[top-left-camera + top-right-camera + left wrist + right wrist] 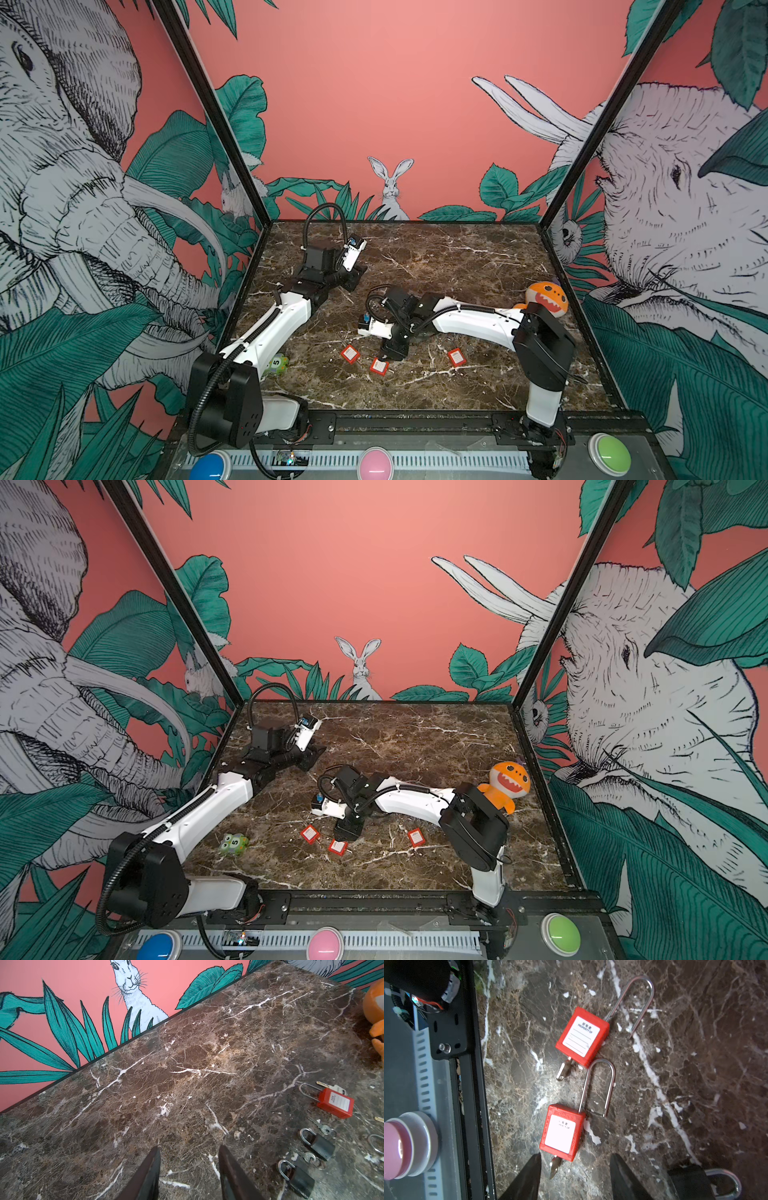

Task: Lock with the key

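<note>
Wearing smooth white plastic shells [291, 311] on the left arm [266, 340] and right arm [469, 322], linking them with boxy matte-black joint housings [540, 345]. Trailing ribbed black cable conduit [193, 415] beside each link. Carrying small white wrist camera blocks [353, 253] marked blue. Tipping the left gripper [189, 1146] and right gripper [575, 1153] with dark tapered wedge fingers [149, 1174].

Dark brown, white-veined marble-look tabletop [695, 1064]: smooth, faintly glossy. Red rectangular plastic padlock [561, 1132]: glossy casing, white paper label, polished steel shackle [610, 1091], dull metal key [556, 1165]. At the table's 3 o'clock, orange plush toy [508, 785]: matt cloth.
</note>
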You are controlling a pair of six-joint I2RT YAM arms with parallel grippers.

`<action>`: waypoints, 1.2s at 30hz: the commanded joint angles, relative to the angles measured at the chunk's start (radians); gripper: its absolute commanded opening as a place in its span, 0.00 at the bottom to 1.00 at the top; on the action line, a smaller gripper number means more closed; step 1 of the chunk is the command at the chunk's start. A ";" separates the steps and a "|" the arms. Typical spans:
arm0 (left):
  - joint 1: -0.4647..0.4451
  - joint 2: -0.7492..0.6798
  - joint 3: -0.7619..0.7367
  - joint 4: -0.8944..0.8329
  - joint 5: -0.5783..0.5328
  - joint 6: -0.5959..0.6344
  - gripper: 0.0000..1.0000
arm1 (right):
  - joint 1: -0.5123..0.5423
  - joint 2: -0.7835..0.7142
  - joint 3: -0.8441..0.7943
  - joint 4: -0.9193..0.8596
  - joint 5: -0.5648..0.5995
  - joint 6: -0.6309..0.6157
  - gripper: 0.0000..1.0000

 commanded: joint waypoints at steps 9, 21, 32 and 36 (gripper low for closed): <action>0.022 -0.041 -0.028 -0.051 -0.011 0.027 0.48 | 0.053 0.090 0.094 -0.144 0.136 -0.054 0.56; 0.027 -0.034 -0.036 -0.061 -0.012 0.045 0.48 | 0.083 0.131 0.075 -0.075 0.259 -0.113 0.57; 0.028 -0.017 -0.031 -0.051 -0.014 0.035 0.48 | 0.071 0.127 0.073 -0.031 0.496 -0.137 0.56; 0.028 -0.019 -0.034 -0.046 -0.013 0.028 0.48 | 0.065 0.095 0.059 -0.012 0.488 -0.169 0.56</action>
